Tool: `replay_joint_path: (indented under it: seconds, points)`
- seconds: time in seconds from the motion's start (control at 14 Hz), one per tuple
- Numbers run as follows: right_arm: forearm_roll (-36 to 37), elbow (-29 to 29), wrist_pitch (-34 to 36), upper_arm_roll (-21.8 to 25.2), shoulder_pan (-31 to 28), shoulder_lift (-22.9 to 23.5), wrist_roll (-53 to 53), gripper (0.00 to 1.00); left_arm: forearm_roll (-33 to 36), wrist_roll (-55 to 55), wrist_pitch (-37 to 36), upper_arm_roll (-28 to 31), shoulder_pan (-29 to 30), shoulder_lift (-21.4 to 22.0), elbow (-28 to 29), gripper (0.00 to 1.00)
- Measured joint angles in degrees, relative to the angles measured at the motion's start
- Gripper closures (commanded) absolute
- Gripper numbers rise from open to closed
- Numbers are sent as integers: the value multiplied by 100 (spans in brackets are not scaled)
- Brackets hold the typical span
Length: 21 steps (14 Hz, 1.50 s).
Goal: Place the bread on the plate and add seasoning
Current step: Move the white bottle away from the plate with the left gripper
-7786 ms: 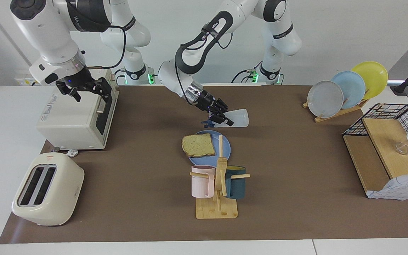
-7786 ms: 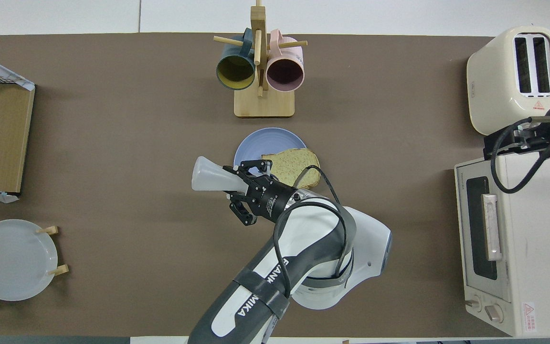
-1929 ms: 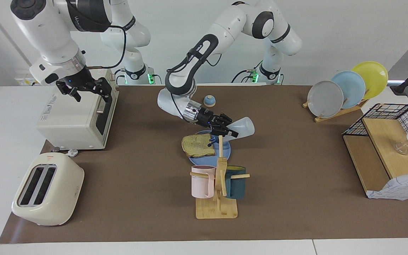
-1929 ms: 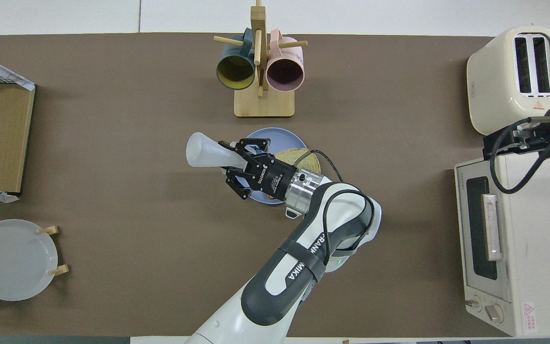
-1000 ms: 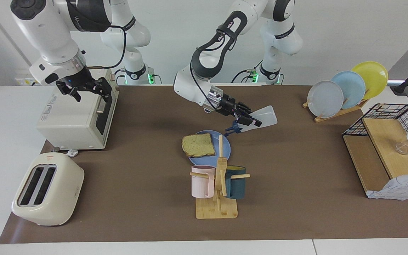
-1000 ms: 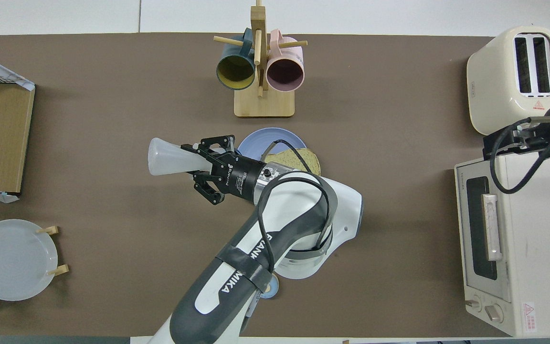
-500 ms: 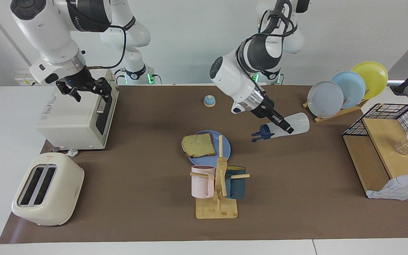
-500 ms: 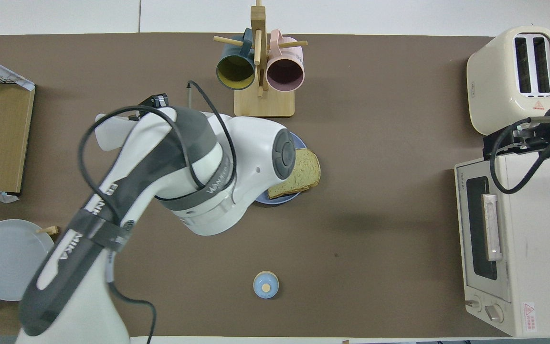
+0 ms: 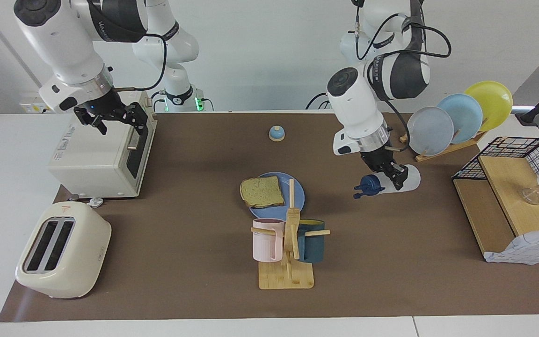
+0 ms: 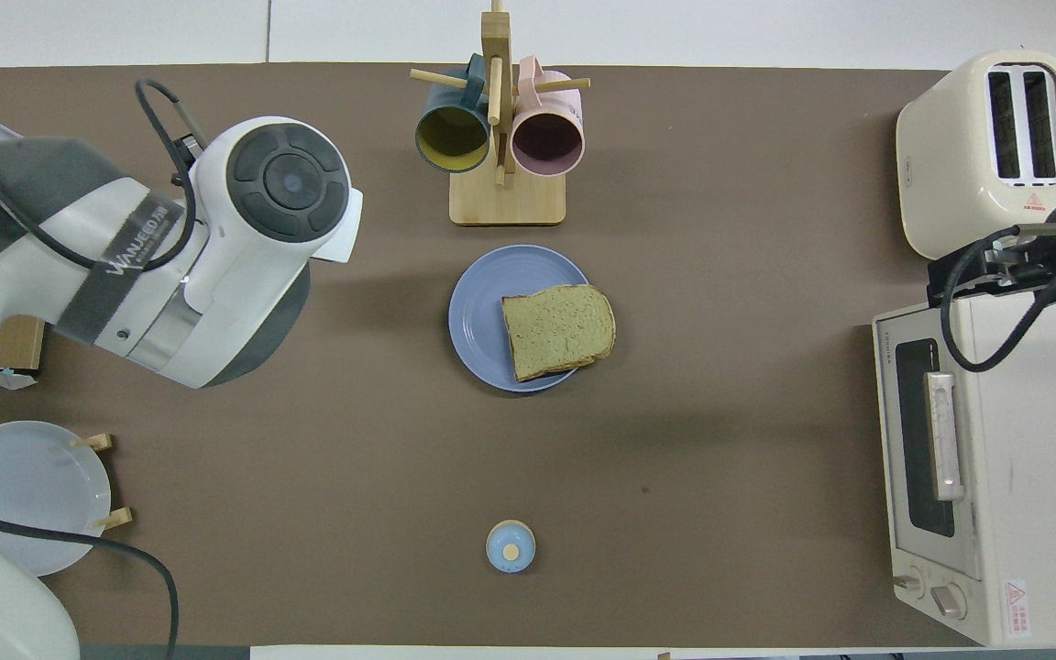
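1. Left claw (image 9: 393,175): clamped on the seasoning (image 9: 389,181), held over the brown table (image 9: 180,196) toward the left arm's end, between the plate (image 9: 299,196) and the wooden plate rack (image 9: 442,149).
2. Seasoning: lying almost level in the grip, dark cap (image 9: 367,184) pointing toward the plate, pale body toward the wire basket (image 9: 517,154); hidden under the left arm's wrist in the overhead view.
3. Right claw (image 9: 112,117): fingers spread wide, holding nothing, waiting over the toaster oven (image 9: 96,159) at the right arm's end of the table.
4. Bread (image 10: 557,330): lying flat on the plate (image 10: 482,312), shifted toward the right arm's end so that one edge overhangs the rim.
5. Plate: flat on the table near its middle, just nearer to the robots than the mug tree (image 10: 500,137).
6. Mug tree: carrying a pink mug (image 9: 267,239) and a dark teal mug (image 9: 311,241) on its pegs.
7. Small blue-domed bell (image 10: 511,546): standing alone on the table, nearer to the robots than the plate, well apart from it.
8. Cream toaster (image 9: 61,250): standing at the right arm's end, farther from the robots than the toaster oven.
9. Plate rack: holding a grey, a light blue and a yellow plate upright.
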<state>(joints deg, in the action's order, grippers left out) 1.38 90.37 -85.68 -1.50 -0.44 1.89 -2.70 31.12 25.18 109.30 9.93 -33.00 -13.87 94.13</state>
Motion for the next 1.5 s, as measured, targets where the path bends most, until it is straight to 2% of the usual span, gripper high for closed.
replay_joint_path:
  seconds: [0.43,0.64,0.79,1.0,1.29,1.5]
  points:
    - [0,0,0,0,0,0,0,0,-1391,-66,1112,-2,770,-1,59,100]
    - [0,0,0,0,0,0,0,0,-2189,-66,1850,-1,1200,0,263,100]
    - [0,0,0,0,0,0,0,0,-2506,-133,2367,-3,1269,1,489,100]
    - [0,0,0,0,0,0,0,0,-2615,-792,3352,-14,1269,26,919,100]
    - [0,0,0,0,0,0,0,0,-2625,-1548,5068,-14,1270,169,1902,100]
    - [0,0,0,0,0,0,0,0,-2627,-2099,5964,-23,1269,209,2340,100]
